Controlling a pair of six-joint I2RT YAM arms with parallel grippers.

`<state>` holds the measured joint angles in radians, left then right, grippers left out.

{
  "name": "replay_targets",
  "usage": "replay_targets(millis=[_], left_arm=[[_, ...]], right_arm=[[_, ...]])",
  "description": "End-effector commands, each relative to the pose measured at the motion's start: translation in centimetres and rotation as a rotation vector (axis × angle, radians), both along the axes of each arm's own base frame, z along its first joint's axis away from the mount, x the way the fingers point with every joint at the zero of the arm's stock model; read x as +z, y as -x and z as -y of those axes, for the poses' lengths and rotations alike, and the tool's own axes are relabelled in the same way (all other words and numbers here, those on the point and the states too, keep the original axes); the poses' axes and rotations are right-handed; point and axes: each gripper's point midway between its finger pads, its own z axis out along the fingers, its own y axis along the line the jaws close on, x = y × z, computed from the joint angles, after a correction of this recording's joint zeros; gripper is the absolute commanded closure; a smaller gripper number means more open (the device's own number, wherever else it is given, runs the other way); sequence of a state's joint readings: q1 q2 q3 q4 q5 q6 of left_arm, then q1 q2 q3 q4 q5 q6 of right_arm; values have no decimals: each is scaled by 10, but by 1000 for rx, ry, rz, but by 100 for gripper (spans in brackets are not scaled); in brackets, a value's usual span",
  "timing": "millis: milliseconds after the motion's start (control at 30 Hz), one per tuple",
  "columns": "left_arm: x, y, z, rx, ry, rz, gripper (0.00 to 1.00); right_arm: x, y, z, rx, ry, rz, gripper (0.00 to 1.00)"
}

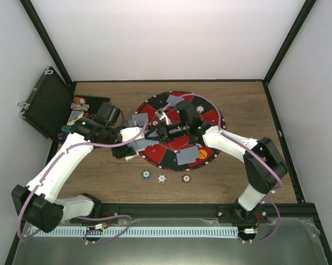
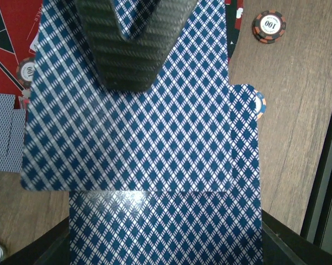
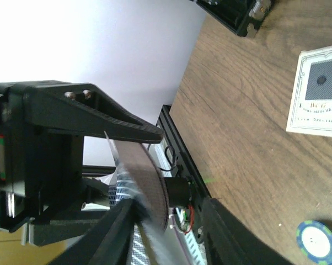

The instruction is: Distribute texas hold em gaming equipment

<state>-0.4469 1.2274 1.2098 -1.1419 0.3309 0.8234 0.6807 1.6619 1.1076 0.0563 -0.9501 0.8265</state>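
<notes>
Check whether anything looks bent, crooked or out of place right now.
The card between the fingers of the right tool is bowed into a curve instead of lying flat, so it may crease.

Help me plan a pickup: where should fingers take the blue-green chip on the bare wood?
Probably by its rim, from straight above: the blue-green chip lies flat, so only opposite edges offer purchase. Pinch its near and far sides; the white chip sits close on its right.
</notes>
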Motion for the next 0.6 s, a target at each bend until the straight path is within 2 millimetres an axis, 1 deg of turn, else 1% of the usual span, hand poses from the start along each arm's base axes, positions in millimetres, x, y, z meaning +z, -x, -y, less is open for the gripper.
replay_targets(millis=[0,133,267,400,467,500,567], left_arm=[[15,-1,9,-31,57,38,89],[15,-1,8,-32,54,39,89],[16,-1,8,-31,53,44,89],[14,-1,7,-30,46,43,89],[14,-1,6,-31,45,42,89],[13,-1,6,-30,44,41,89],[13,-1,7,-31,45,42,89]], right_arm=[[20,-2,9,-46,-12,10,69],[22,-4,17,-74,8,14,84],[18,-8,28,-96,30,9,92],[24,-17,43,-119,51,44,96],[28,-26,54,-137,69,69,96],[35,-33,58,-147,72,98,96],[39,-48,66,-171,119,178,96]])
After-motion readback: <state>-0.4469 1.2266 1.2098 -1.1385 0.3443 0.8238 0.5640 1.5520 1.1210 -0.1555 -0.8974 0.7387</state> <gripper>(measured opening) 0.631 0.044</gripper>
